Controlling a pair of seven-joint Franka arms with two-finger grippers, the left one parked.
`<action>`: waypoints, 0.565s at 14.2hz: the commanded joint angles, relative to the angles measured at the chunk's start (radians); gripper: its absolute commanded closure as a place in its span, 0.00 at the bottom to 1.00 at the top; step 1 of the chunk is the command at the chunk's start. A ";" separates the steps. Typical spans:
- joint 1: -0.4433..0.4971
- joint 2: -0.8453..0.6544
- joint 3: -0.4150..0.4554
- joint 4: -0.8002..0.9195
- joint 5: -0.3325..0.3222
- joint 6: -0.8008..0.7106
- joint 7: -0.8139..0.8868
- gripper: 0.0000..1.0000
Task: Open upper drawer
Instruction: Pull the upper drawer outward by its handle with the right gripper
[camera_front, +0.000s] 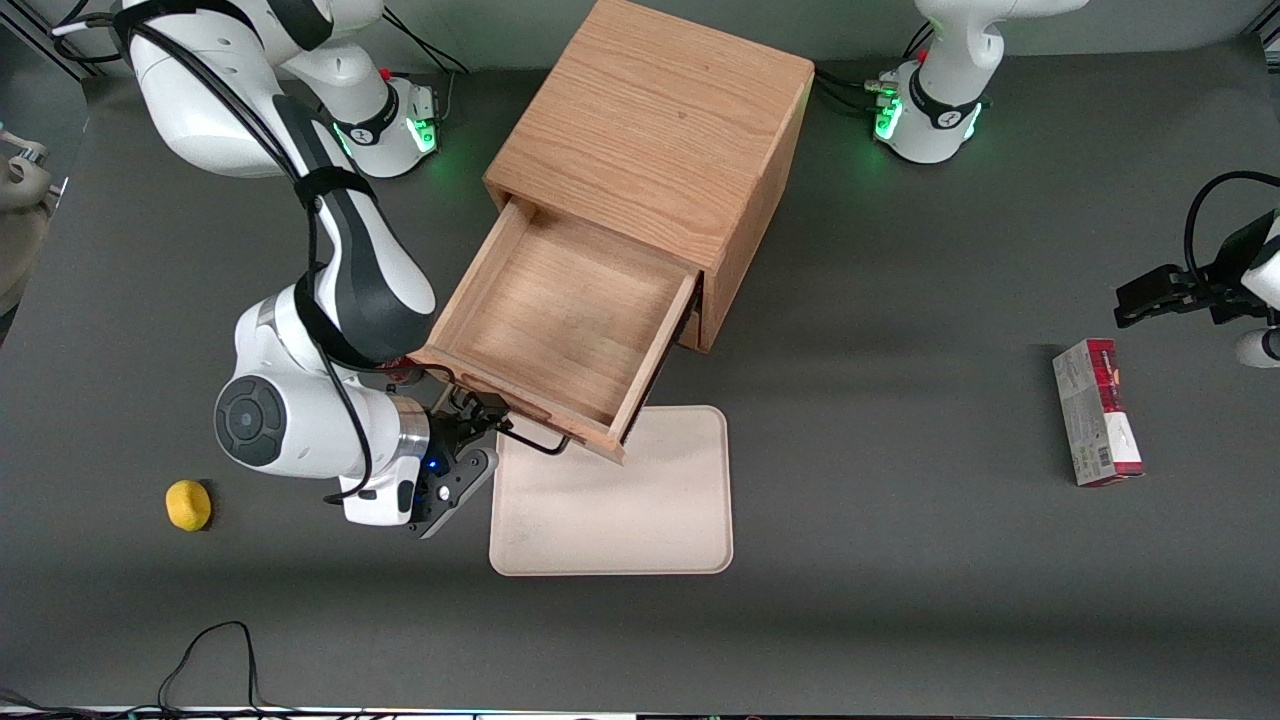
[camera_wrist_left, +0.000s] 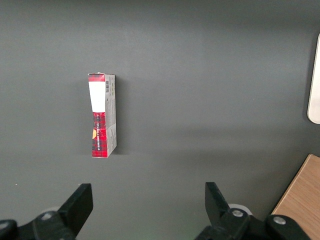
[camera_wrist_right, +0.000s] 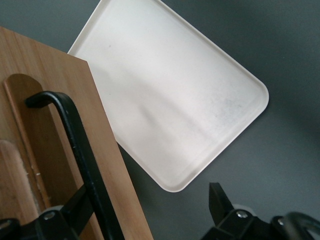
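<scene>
At the pulled-out upper drawer's (camera_front: 560, 320) handle (camera_wrist_right: 80, 150), the gripper (camera_front: 478, 425) sits, fingers spread apart; drawer holds nothing.

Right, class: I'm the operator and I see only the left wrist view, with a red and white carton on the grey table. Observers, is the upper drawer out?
Observer: Yes. The light-wood upper drawer of the oak cabinet is pulled well out, and its inside is bare.
Operator: Where is the right arm's gripper?
Observer: The gripper is at the drawer's black wire bar handle, in front of the drawer.
Operator: Is it clamped on the bar?
Observer: No. In the right wrist view its fingers are open, with the bar between them, close to one finger.
</scene>
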 joint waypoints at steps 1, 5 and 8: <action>-0.024 0.032 0.011 0.050 0.003 -0.003 -0.017 0.00; -0.032 0.032 0.011 0.068 0.012 -0.006 -0.017 0.00; -0.034 0.044 0.011 0.100 0.012 -0.012 -0.017 0.00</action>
